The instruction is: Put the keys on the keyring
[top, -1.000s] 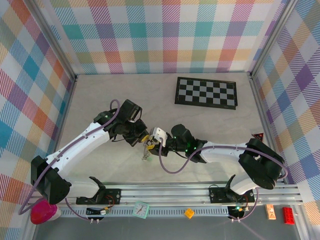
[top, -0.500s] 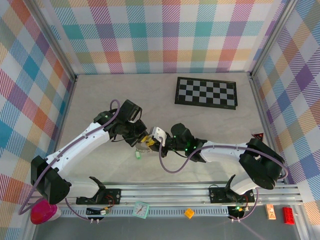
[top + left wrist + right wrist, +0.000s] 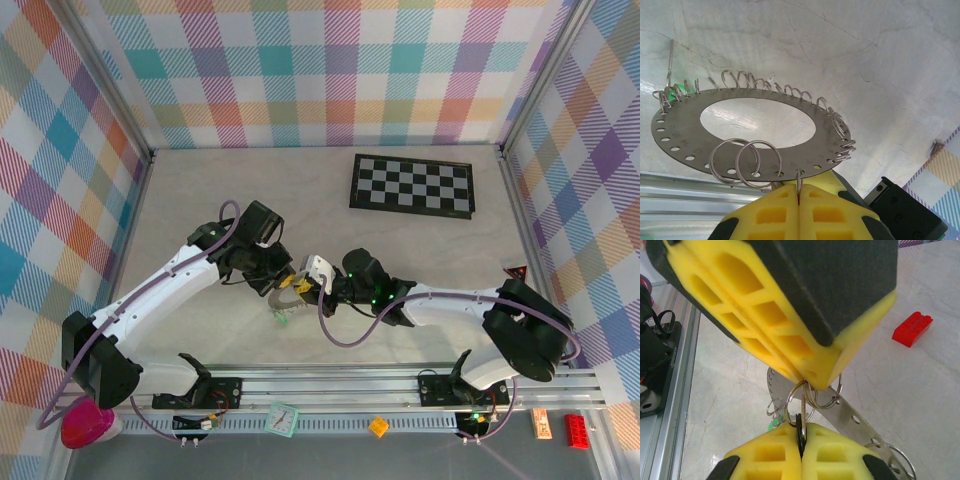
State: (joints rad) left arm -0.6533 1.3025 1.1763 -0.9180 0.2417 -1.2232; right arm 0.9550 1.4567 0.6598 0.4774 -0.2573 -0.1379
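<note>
Left end effector [image 3: 287, 284], right end effector [image 3: 304, 290] meet at keyring [image 3: 284, 306].

Overhead camera looks down from behind; both wrist cameras sit close, sharing the keyring [image 3: 682, 127]

**Figure: Layout at the near middle of the table.**
We place the left gripper [image 3: 287, 281] and right gripper [image 3: 303, 291] tip to tip, the keyring [image 3: 677, 131] hanging between and below them. The first key [image 3: 802, 407] sits in the right gripper, and the second key [image 3: 675, 92] at the ring's opposite rim. The checkerboard [image 3: 412, 184] lies behind, to the right. A toy brick [image 3: 912, 328] lies on the table [image 3: 200, 200].
</note>
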